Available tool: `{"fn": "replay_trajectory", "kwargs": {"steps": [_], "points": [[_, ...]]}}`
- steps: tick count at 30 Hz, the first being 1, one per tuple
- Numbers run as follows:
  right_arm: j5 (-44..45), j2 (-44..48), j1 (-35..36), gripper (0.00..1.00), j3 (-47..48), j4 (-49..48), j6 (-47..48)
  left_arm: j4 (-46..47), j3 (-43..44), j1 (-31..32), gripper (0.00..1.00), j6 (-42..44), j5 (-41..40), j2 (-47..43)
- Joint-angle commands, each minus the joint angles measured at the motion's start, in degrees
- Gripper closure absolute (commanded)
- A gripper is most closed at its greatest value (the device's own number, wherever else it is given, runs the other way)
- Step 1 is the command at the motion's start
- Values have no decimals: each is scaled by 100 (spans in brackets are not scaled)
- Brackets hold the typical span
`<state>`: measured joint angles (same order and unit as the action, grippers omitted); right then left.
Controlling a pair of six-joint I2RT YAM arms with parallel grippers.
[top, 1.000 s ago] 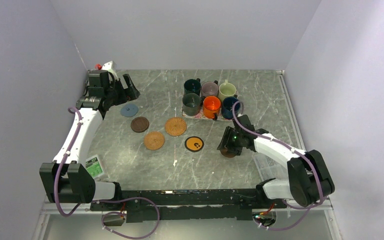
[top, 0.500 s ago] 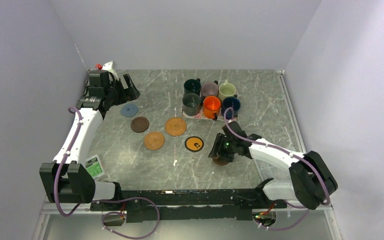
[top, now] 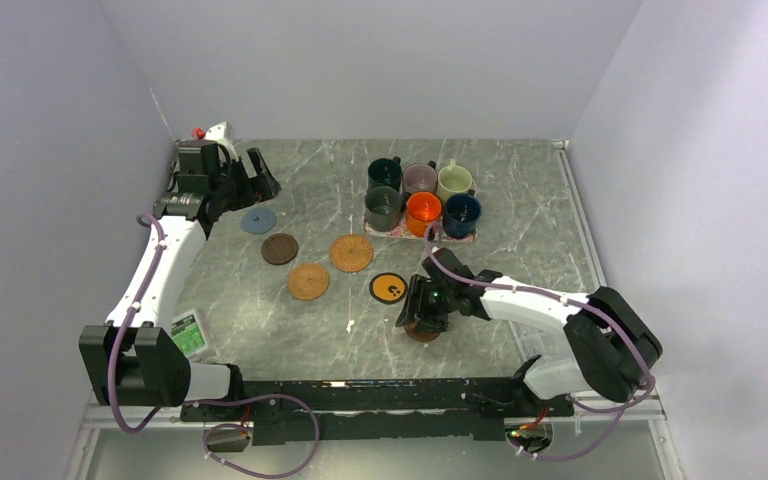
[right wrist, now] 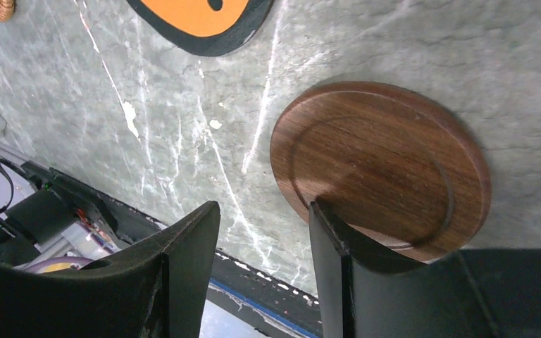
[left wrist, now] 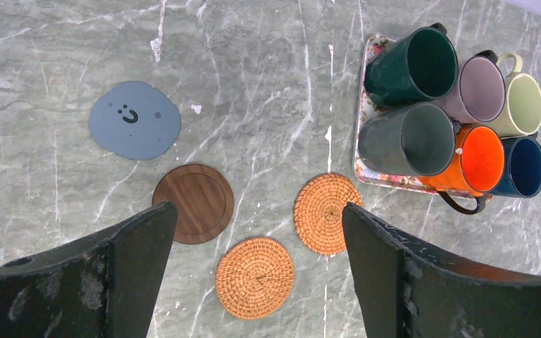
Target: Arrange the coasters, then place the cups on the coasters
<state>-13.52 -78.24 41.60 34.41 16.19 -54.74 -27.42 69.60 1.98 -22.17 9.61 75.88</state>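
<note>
**Brown wooden coaster (right wrist: 387,169) under the right gripper (right wrist: 264,208), close to the front edge**

The second dark brown coaster lies flat on the grey marbled table (top: 520,200), near the front edge and a little to the right of the middle. The right gripper is low over it with its jaws about half open. One finger (right wrist: 331,282) covers the near rim of the disc, and the other finger stands beside the disc, over bare table. The disc is not clamped between them. Whether the finger presses on the rim cannot be told.

The black coaster with the yellow centre (top: 388,288) lies just beyond this one, apart from it. Further left are the two tan woven coasters (left wrist: 254,277) (left wrist: 327,213), close together but not touching. Then come the other dark brown coaster (left wrist: 194,203) and, nearest the far left corner, the grey-blue coaster (left wrist: 134,120).

The left gripper (left wrist: 257,215) hangs high above the far left part of the table. Its jaws are fully spread and there is nothing in them.

All six cups stand upright, packed in two rows of three on the floral mat (left wrist: 393,182) at the far side. In the back row are the dark green cup (left wrist: 412,65), the mauve cup (left wrist: 479,88) and the cream cup (left wrist: 523,104). In the front row are the dark grey cup (left wrist: 408,139), the orange cup (left wrist: 475,158) and the navy cup (left wrist: 525,167). No cup stands on a coaster.
</note>
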Motion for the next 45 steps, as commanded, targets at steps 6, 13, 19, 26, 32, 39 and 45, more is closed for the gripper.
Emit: {"fn": "replay_trajectory", "kwargs": {"steps": [6,13,19,26,32,39,45], "points": [[514,-426,306,45,-147,732,-133,129,27,31,6,3,-22,-166],[1070,-159,304,45,-197,1018,-166,139,20,34,6,3,-16,-161],[1505,-56,305,45,-92,1312,-56,132,34,55,6,11,-13,-144],[1387,-196,310,45,35,1070,34,132,27,66,6,26,-53,-140],[1297,193,311,45,310,871,369,131,23,79,6,46,-62,-126],[1930,879,204,44,1146,1647,915,140,22,85,6,37,-64,-118],[1892,999,-952,43,1802,2020,1841,158,2,106,6,55,-59,-114]]}}
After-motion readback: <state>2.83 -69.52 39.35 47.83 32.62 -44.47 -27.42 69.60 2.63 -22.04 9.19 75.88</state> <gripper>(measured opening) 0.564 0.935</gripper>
